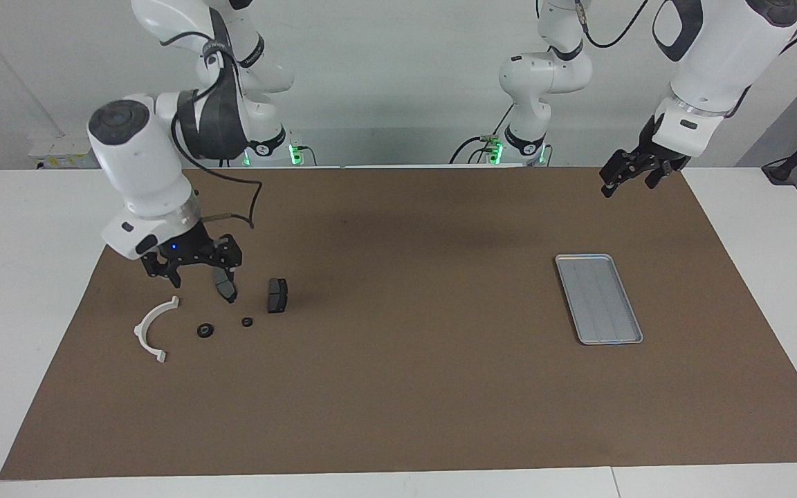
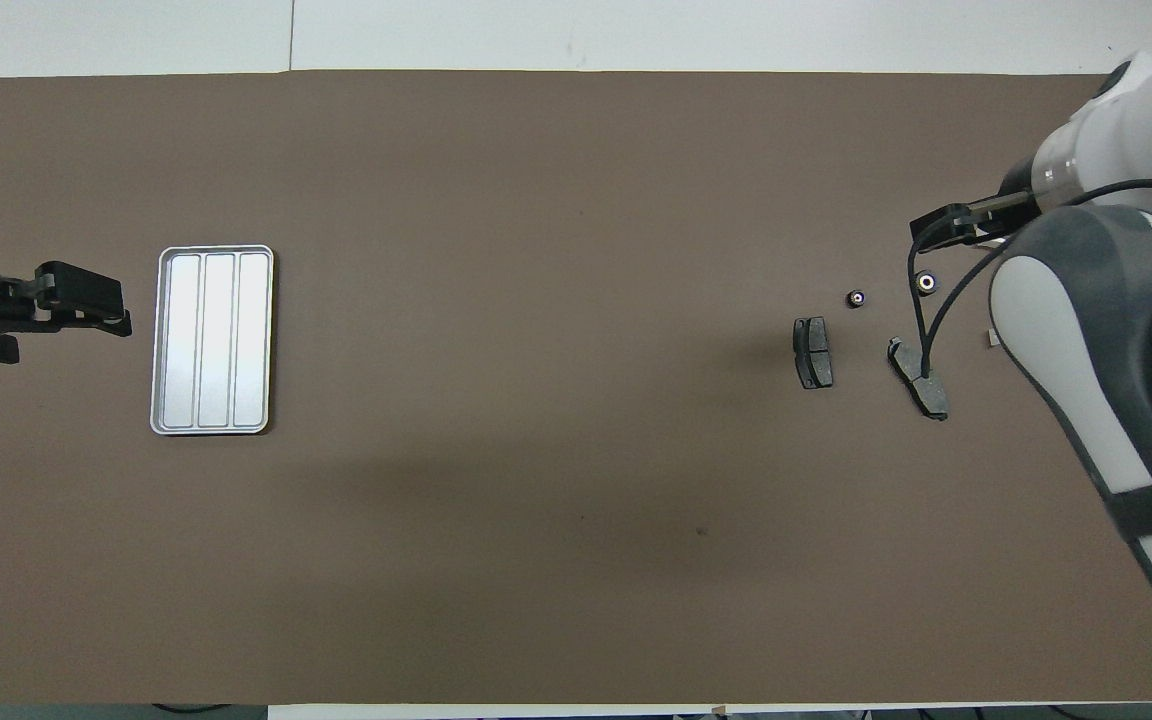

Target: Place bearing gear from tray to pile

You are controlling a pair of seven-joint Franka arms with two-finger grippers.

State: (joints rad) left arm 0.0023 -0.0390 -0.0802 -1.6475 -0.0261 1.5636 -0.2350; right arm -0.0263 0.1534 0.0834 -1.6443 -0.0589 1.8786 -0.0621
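At the right arm's end of the worktop (image 1: pixel 32 290), on the brown mat (image 1: pixel 398 401), the pile is spread out below the right pincer (image 1: pixel 194 271). This pincer hangs in the air over the pile with its fingers spread apart and nothing between them.

Read on the facing view as a clock face centred on that pincer, the larger round piece (image 1: pixel 205 330) lies on the mat at six o'clock, apart from the fingers. The smaller round piece (image 1: pixel 247 321) lies at about four o'clock, beside the larger one. Which of the two is the bearing gear I cannot tell. The white bracket (image 1: pixel 151 332) lies at seven o'clock, its curve opening toward the round pieces. One brake pad (image 1: pixel 225 285) lies just under the pincer's finger at four o'clock; the second brake pad (image 1: pixel 277 295) lies flat beside it, toward the middle of the mat.

The tray (image 1: pixel 599 299) sits well apart at three o'clock, toward the left arm's end, with nothing in it. At one o'clock from the tray the left pincer (image 1: pixel 630 174) waits in the air over the mat's edge, open and holding nothing.
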